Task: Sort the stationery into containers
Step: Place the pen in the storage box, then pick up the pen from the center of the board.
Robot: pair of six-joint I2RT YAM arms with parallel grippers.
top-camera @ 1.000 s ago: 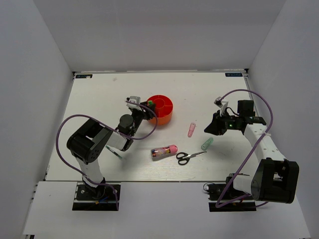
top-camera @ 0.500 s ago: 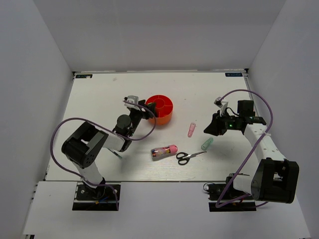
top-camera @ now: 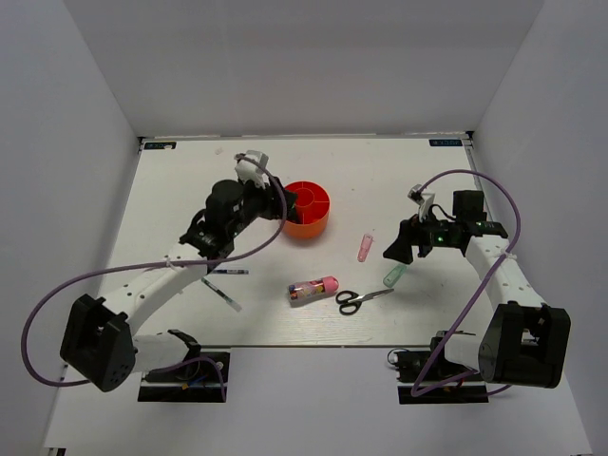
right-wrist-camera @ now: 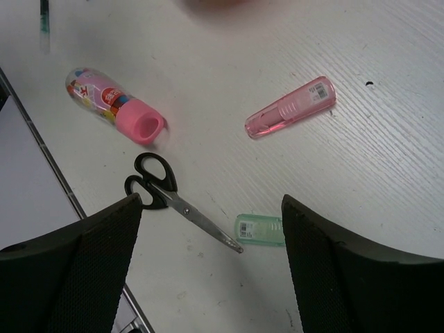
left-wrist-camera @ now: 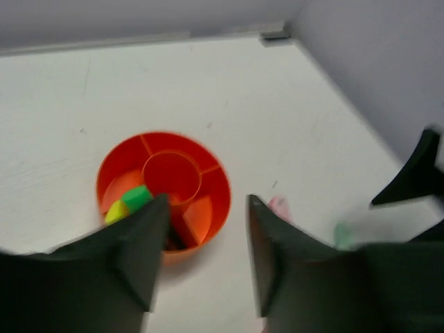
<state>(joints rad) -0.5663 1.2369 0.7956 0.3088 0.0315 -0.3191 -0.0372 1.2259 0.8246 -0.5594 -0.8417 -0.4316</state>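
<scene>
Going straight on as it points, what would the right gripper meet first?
Probably the small pale green plastic tube, lying between the right gripper's open fingers beside the black-handled scissors' tip; depth unclear.

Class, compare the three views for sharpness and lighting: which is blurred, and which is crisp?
Left wrist view: blurred throughout, with the orange organiser and the left gripper soft-edged. Right wrist view: crisp, with the scissors and the pink tube sharply outlined. Top external view: evenly lit, only faint shadows.
</scene>
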